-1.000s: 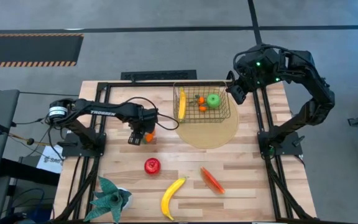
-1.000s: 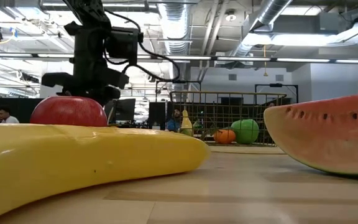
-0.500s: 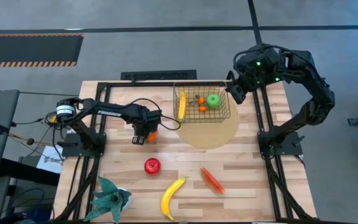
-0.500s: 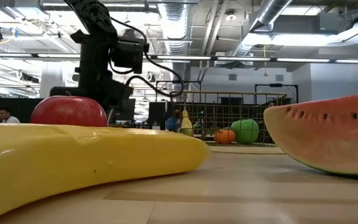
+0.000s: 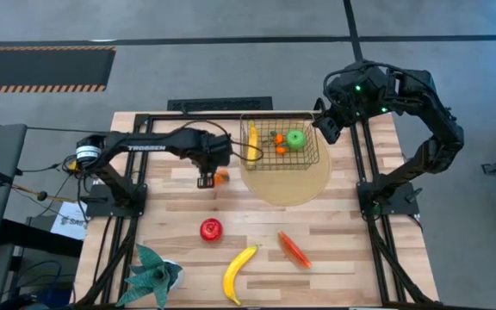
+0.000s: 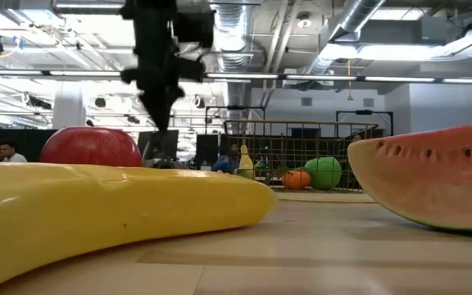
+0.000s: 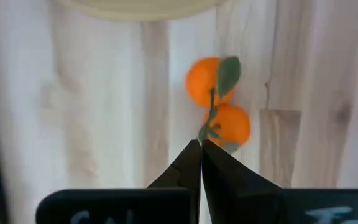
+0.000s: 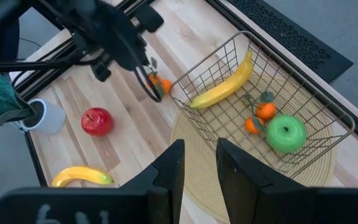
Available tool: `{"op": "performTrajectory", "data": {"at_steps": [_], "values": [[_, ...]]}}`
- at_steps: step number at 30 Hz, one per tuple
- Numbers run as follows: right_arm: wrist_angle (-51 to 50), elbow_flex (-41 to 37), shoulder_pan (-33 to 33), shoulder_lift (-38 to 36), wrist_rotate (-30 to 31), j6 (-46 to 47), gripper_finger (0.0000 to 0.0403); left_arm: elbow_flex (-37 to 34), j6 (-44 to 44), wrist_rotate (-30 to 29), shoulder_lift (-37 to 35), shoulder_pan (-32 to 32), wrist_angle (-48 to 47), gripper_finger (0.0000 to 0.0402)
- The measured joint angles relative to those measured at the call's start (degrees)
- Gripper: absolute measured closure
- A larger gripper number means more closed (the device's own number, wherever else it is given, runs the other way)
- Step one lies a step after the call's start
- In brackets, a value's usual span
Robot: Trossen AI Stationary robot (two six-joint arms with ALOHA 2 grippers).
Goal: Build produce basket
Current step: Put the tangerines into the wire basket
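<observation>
The gold wire basket (image 5: 304, 159) stands on a round tan mat and holds a yellow banana (image 5: 251, 143), a green apple (image 5: 295, 138) and a small orange cluster (image 5: 278, 142). My left gripper (image 5: 207, 179) is just left of the basket, shut and empty above a second orange cluster with leaves (image 5: 220, 177), which also shows in the left wrist view (image 7: 219, 102). My right gripper (image 5: 324, 129) is open and empty, up over the basket's far right corner. A red apple (image 5: 211, 229), a second banana (image 5: 238, 273) and a red watermelon slice (image 5: 293, 249) lie on the near part of the table. My left gripper has nothing between its two fingertips. The fingers come from above, pointing down. The two oranges and the leaf lie below the fingers, on the wood.
The round tan mat (image 5: 295, 185) lies under the basket and reaches toward the table's middle. A teal spiky plant in a white pot (image 5: 153, 274) stands at the near left corner. Bare wood lies between the left gripper and the red apple.
My left gripper has gone up and toward the table's right and far side, closer to the basket. It has shut, and the orange cluster has moved the same way.
</observation>
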Motion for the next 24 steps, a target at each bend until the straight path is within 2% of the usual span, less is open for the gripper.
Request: {"op": "performTrajectory", "data": {"at_steps": [6, 9, 14, 21, 24], "values": [[-0.2, 0.0, 0.0, 0.0, 0.0, 0.0, 0.0291, 7.8, 4.5, 0.2, -0.3, 0.0, -5.7, 0.0401], [-0.2, 0.0, 0.0, 0.0, 0.0, 0.0, 0.0291, 8.1, 6.9, 1.9, -0.3, 0.0, -6.9, 0.0401], [-0.1, 0.0, 0.0, 0.0, 0.0, 0.0, 0.0291, 8.0, 7.2, -0.2, 0.2, 0.0, -7.4, 0.0394], [-0.1, 0.0, 0.0, 0.0, 0.0, -0.1, 0.0291, 8.1, 2.8, -1.1, 3.5, 1.8, -2.2, 0.0324], [-0.3, 0.0, 0.0, 0.0, 0.0, -0.1, 0.0291, 8.1, 2.4, -1.1, 7.4, 2.2, -4.0, 0.0289]]}}
